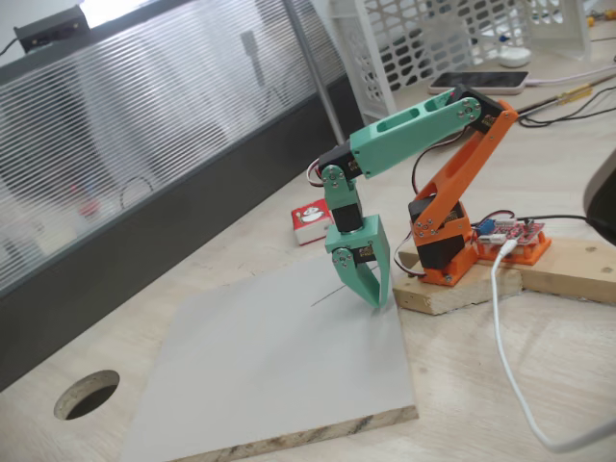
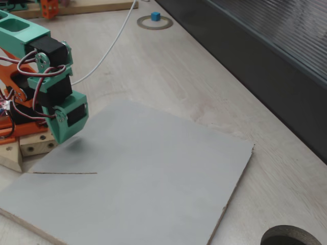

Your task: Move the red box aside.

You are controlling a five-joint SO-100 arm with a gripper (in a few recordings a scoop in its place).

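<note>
Red box [image 1: 311, 221] behind green gripper [image 1: 371, 289], grey board [image 1: 269, 366] beside it

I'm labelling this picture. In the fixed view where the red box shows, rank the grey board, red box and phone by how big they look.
1. grey board, largest by far.
2 and 3. phone and red box look alike; not ranked.

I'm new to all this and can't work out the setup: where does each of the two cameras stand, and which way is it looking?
A fixed view: raised at the table's near corner, facing the frosted partition; whole arm, green end effector over the grey board, red box behind it.
Another fixed view: opposite side, looking down along the dark partition base; green wrist and end effector at left, small blue cube far off.
Shared: grey board, end effector, table hole.
</note>
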